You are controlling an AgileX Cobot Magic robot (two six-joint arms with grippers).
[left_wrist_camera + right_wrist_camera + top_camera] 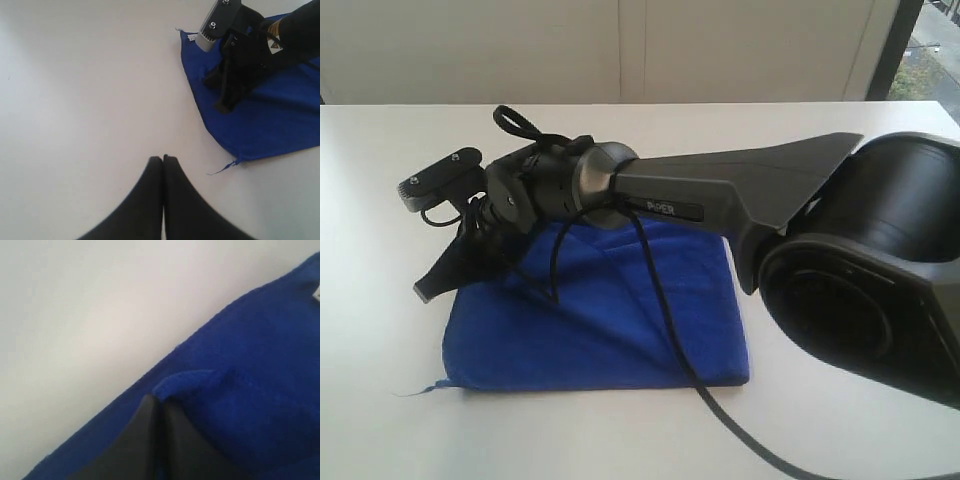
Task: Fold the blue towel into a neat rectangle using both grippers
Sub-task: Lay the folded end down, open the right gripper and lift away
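Note:
The blue towel (620, 320) lies flat and folded on the white table (380, 200), with a loose thread at its near left corner. My right arm reaches across it from the right. The right gripper (425, 290) points down at the towel's left edge, also seen in the left wrist view (221, 106). Up close, its fingers (157, 399) are shut with a raised fold of the blue towel (250, 370) pinched at their tips. A small white tag (316, 292) shows at one towel corner. My left gripper (163, 158) is shut and empty over bare table, apart from the blue towel (270, 120).
The right arm's large black joint housing (880, 270) fills the right of the exterior view. A black cable (670, 330) drapes over the towel toward the front edge. A pale wall (620, 50) runs behind the table.

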